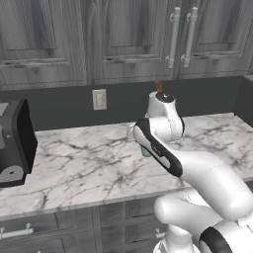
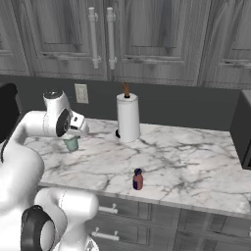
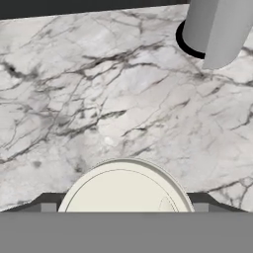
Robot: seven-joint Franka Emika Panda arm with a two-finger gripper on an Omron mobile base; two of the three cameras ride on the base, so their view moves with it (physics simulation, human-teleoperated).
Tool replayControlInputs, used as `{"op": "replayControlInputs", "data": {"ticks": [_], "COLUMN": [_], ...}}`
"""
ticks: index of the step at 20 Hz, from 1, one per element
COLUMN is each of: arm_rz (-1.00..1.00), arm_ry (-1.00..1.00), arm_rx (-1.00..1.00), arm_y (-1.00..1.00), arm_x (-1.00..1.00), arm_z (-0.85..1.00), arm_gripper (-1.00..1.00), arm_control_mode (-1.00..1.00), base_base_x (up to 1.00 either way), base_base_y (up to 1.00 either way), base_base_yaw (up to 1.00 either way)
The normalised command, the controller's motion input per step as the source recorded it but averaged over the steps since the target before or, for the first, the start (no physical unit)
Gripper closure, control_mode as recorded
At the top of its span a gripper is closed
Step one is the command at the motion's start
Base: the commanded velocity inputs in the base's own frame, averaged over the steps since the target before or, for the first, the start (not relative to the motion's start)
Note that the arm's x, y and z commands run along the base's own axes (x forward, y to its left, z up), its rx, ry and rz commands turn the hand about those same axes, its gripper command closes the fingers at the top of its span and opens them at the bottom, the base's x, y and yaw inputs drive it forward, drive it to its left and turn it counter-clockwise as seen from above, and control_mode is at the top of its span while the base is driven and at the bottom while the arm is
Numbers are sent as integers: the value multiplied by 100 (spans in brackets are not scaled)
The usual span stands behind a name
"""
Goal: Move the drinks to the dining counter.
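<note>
Two drinks stand on the marble worktop (image 2: 196, 157): the teal cup (image 2: 71, 143) toward its left end, roughly midway between the back wall and the front edge, and the dark-purple bottle (image 2: 138, 179) near the front edge, well apart from it. The tool (image 2: 73, 131) is down at the cup with its jaws around it at the lid, gripping it; the white lid (image 3: 123, 188) sits centred between the two dark tips in the hand view. The step in hand appears to be carrying the grasped cup. It would go best with the jaws kept closed on the cup while it is lifted and carried, keeping clear of the paper-towel roll (image 2: 128, 117) near the back edge.
</note>
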Motion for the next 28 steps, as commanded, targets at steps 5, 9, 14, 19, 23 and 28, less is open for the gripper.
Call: {"op": "replayControlInputs", "data": {"ticks": [5,9,14,19,23,28], "arm_rz": [9,11,4,0,0,0], "arm_ry": [-9,0,0,0,-5,-2], "arm_rx": [0,0,0,0,-2,-3], "arm_y": [-32,-28,-20,-4,0,0], "arm_x": [-71,-51,-59,-65,-65,-38], "arm_z": [50,56,54,64,62,69], "arm_gripper": [100,100,100,100,100,100], "arm_control_mode": [-100,-100,-100,-100,-100,-100], "base_base_x": [0,0,0,0,0,0], "base_base_y": [0,0,0,0,0,0], "base_base_yaw": [0,0,0,0,0,0]}}
